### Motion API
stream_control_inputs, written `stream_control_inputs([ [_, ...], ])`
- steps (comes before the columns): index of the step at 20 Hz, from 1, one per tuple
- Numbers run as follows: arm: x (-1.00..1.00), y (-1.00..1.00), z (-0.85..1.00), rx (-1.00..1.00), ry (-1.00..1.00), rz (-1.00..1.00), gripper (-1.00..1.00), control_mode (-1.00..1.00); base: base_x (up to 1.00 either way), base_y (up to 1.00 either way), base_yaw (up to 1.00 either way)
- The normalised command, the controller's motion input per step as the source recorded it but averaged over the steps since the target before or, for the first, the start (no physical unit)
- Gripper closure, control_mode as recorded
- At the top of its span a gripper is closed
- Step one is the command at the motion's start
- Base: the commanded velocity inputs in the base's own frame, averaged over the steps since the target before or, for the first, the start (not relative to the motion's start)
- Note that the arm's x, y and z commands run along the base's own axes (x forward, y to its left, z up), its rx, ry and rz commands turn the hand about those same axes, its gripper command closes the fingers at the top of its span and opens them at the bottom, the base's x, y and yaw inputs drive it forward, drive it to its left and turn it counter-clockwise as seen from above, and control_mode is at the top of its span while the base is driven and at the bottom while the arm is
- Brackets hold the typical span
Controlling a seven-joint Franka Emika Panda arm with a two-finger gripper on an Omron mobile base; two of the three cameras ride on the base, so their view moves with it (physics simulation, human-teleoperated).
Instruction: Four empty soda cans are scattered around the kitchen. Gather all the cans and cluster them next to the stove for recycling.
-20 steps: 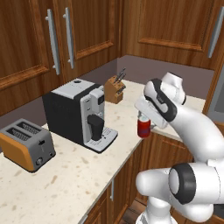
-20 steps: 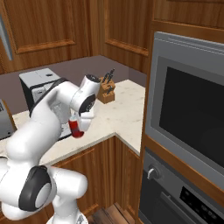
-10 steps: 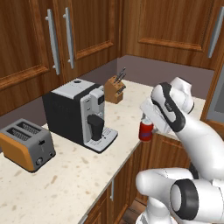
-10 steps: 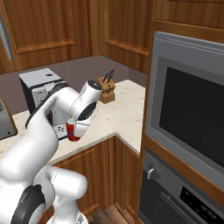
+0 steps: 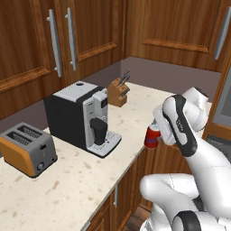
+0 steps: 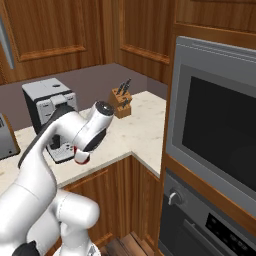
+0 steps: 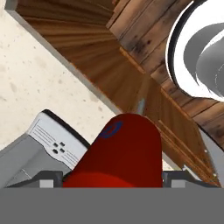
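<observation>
A kitchen corner in dark wood cabinetry, with a pale speckled table (image 5: 81, 180) running along the wall and turning toward a built-in oven (image 6: 215, 145). On the table stand, in order, an orange toaster (image 5: 27, 149), a black-and-silver coffee machine (image 5: 81, 117) and a wooden knife block (image 5: 118, 92). We see the claw (image 5: 153, 135) just off the front edge of the table, its jaws set wide around a red soda can (image 5: 151, 137) — the hand view looks along the can's body (image 7: 120, 155), with a dark finger tip (image 7: 46, 177) flanking it on each side. The can is clear of the table surface and appears carried, not resting; in the right base view it shows as a red patch (image 6: 81, 157) under the wrist, before the coffee machine (image 6: 50, 107). We judge that the can is kept close to the arm so that it travels steadily — the stove lies outside these views, so this can has yet to be set down beside it. The other cans cannot be located here.
</observation>
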Motion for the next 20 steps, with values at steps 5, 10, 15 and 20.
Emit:
stream_control_inputs([
  [5, -0.13, 0.00, 0.02, 0.06, 0.02, -0.34, 1.00, -1.00, 0.00, 0.00, 0.00],
  [10, 0.00, 0.00, 0.08, 0.05, 0.10, -0.27, 1.00, -1.00, 0.00, 0.00, 0.00],
  [15, 0.00, -0.03, 0.13, 0.06, 0.14, -0.27, 1.00, -1.00, 0.00, 0.00, 0.00],
  [20, 0.00, -0.05, 0.13, 0.05, 0.15, -0.27, 1.00, -1.00, 0.00, 0.00, 0.00],
])
